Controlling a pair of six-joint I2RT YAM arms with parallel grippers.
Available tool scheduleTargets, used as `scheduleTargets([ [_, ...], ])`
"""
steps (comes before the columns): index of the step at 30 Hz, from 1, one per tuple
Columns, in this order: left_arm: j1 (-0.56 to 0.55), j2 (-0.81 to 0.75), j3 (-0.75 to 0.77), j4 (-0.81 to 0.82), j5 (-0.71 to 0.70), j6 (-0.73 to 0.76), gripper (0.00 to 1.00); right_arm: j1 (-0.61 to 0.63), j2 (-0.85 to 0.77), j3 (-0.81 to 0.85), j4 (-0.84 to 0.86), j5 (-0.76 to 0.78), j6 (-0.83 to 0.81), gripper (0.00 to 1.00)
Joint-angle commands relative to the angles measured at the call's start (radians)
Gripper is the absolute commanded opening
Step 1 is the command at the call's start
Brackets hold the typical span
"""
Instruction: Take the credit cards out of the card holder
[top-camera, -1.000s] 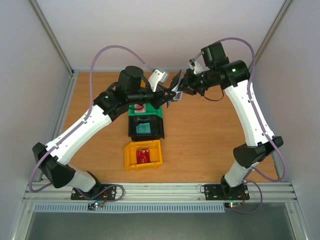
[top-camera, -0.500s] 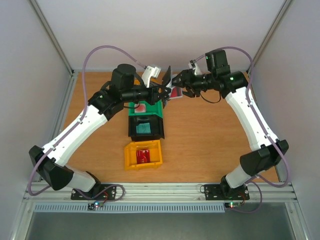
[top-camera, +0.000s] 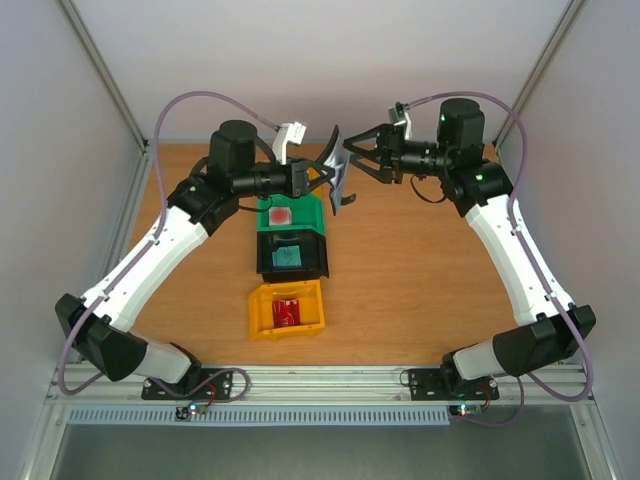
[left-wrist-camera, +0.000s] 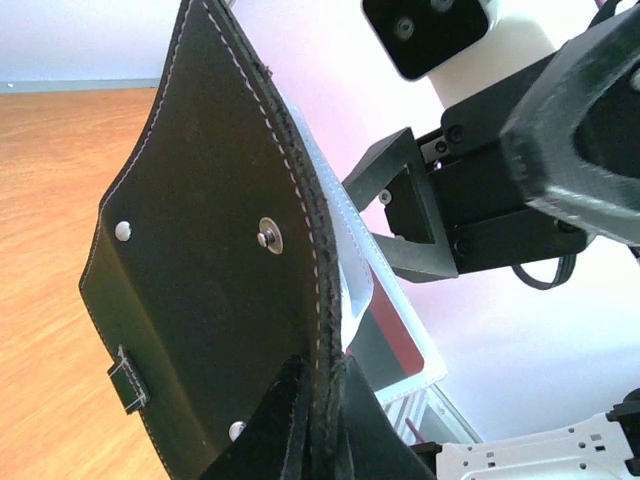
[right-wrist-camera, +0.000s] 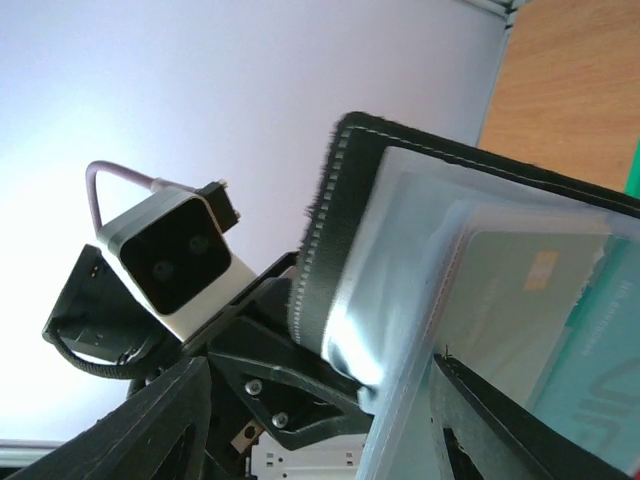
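The right pincer, clamped at the card holder a second ago, now has its jaws spread. It is still right at the holder, with the holder's edge between its fingers. The left pincer has shifted slightly left and keeps its jaws closed on the holder's lower edge. It holds the holder open in the air at the top centre of the overhead frame.

In the right wrist view a teal card sits behind a shiny sleeve at lower right. In the left wrist view a red card with a white border pokes out of the holder's right side.

Below the holder, a green bin, a black bin and a yellow bin stand unchanged in a column down the orange-brown wooden bench. Each has a card inside. Plain pale walls close three sides, and a metal rail runs along the bottom.
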Motion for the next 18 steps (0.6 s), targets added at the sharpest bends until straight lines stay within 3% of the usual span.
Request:
scheduleTargets([
  [1,0.018,-0.023,0.043,0.102,0.059,-0.04,0.0,-0.021,-0.032,-0.026,-0.045,0.005,0.005,0.6],
  [5,0.018,-0.036,0.038,0.111,0.032,-0.034,0.0,-0.022,-0.042,-0.035,-0.198,0.067,-0.072,0.59],
  [11,0.018,-0.043,0.031,0.118,0.019,-0.033,0.0,-0.021,-0.062,-0.092,-0.088,0.026,-0.006,0.54],
  [18,0.019,-0.034,0.058,0.143,0.039,-0.053,0.0,-0.021,-0.064,-0.104,-0.101,0.035,-0.01,0.07],
])
